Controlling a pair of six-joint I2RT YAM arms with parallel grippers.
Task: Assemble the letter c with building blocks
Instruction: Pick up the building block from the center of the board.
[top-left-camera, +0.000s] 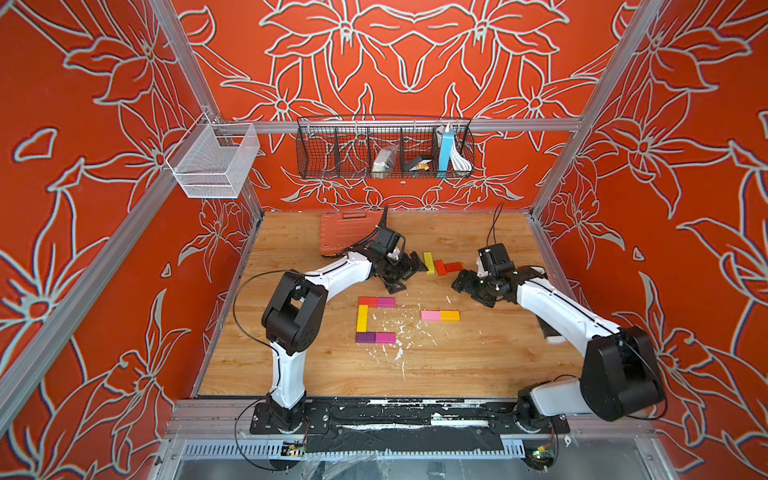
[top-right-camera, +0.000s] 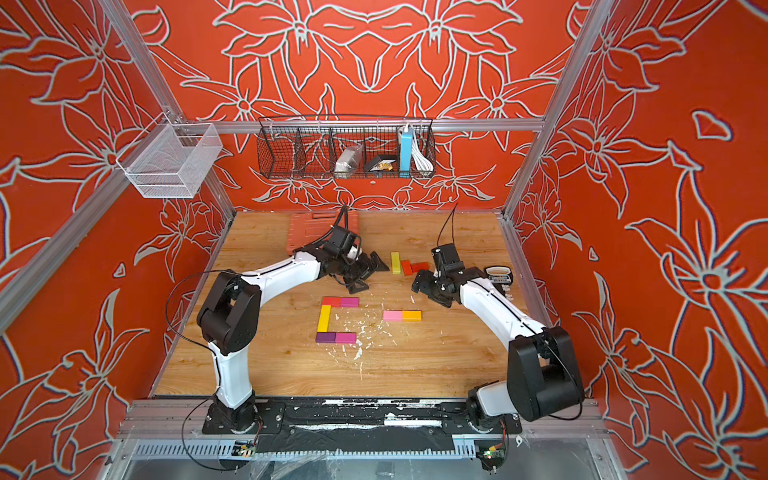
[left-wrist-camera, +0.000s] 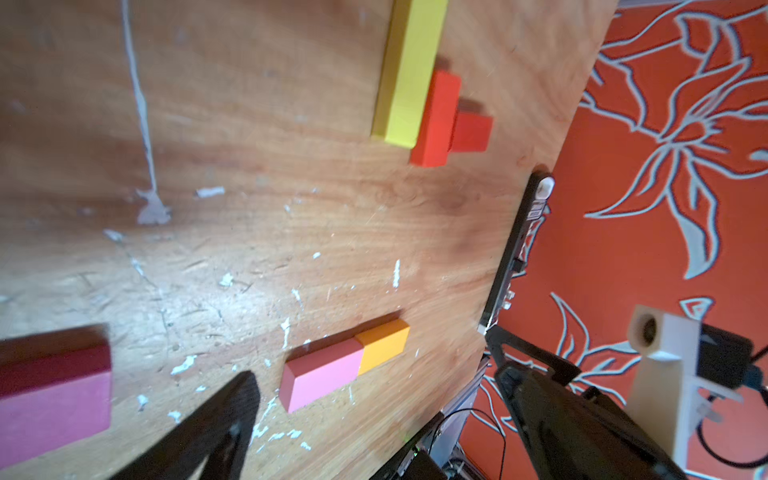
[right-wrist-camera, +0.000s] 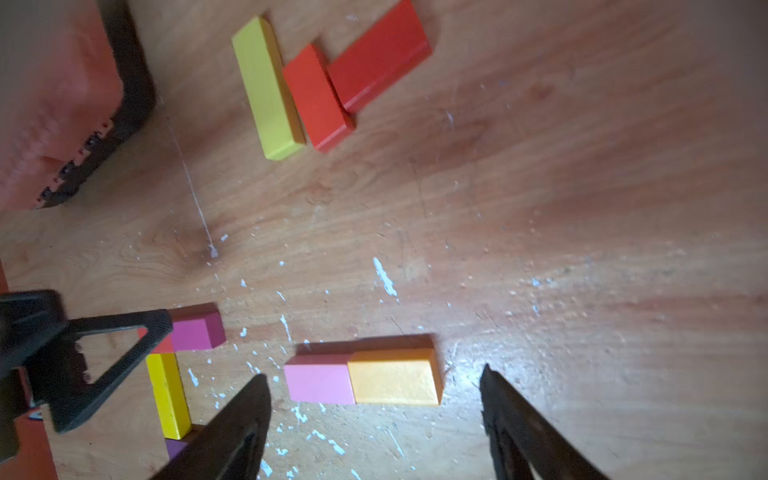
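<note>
In both top views, building blocks form a C on the table: a red and magenta row (top-left-camera: 377, 301), a yellow upright (top-left-camera: 362, 318), and a purple and magenta row (top-left-camera: 375, 337). To its right lie a pink block (right-wrist-camera: 320, 378) and an orange block (right-wrist-camera: 395, 376), end to end. Behind them, a yellow, an orange-red and a red block (top-left-camera: 441, 265) touch in a cluster. My left gripper (top-left-camera: 409, 270) is open just left of that cluster. My right gripper (top-left-camera: 461, 282) is open on the cluster's right, behind the pink and orange pair. Neither holds anything.
A ribbed orange case (top-left-camera: 347, 230) lies at the back left, behind my left wrist. A black device (top-right-camera: 498, 274) sits by the right wall. White flakes (top-left-camera: 399, 353) litter the wood near the C. Wire baskets (top-left-camera: 384, 149) hang on the back wall.
</note>
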